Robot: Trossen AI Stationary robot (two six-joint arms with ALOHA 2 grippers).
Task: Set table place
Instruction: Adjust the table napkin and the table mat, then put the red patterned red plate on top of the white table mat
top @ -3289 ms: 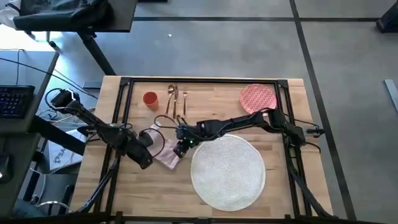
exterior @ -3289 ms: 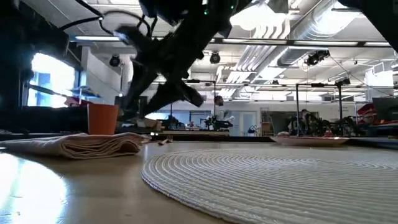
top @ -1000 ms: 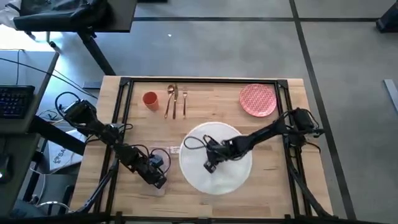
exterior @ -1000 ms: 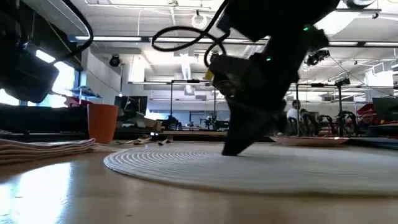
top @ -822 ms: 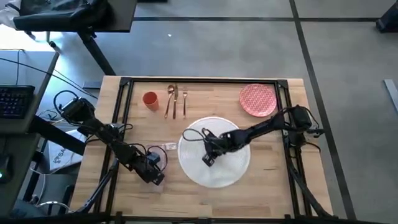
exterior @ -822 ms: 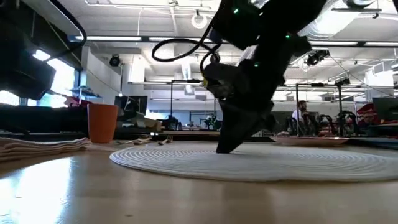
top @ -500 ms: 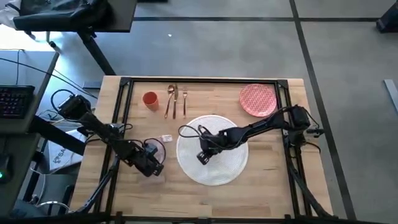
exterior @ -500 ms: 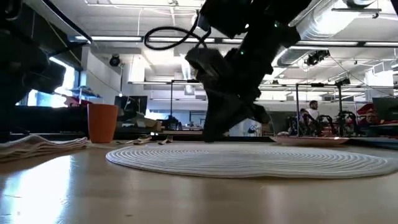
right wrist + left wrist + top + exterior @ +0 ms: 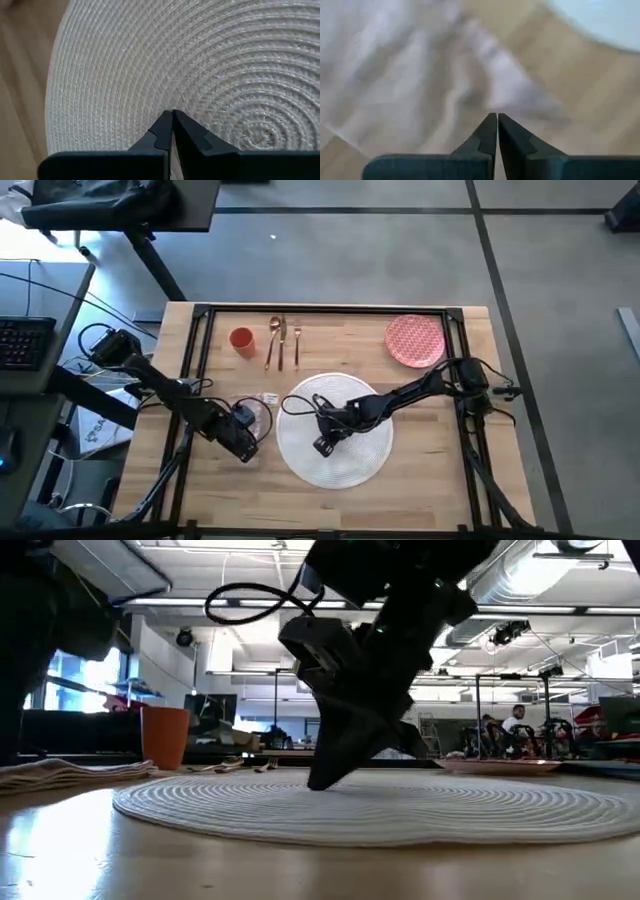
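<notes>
You are looking into an open-plan lab or workshop: exposed ceiling ducts (image 9: 520, 585), strip lights, polished concrete floor (image 9: 360, 255), and a dark desk with keyboard (image 9: 22, 340) beside the table's left edge.

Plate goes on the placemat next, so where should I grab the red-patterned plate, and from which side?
The plate lies flat near the table's far right corner, nothing touching it. Probably pinch its rim on the edge nearest the placemat, coming in low from that side with the right gripper, which now rests shut on the placemat. Lying flat, only the rim offers a grip.
</notes>
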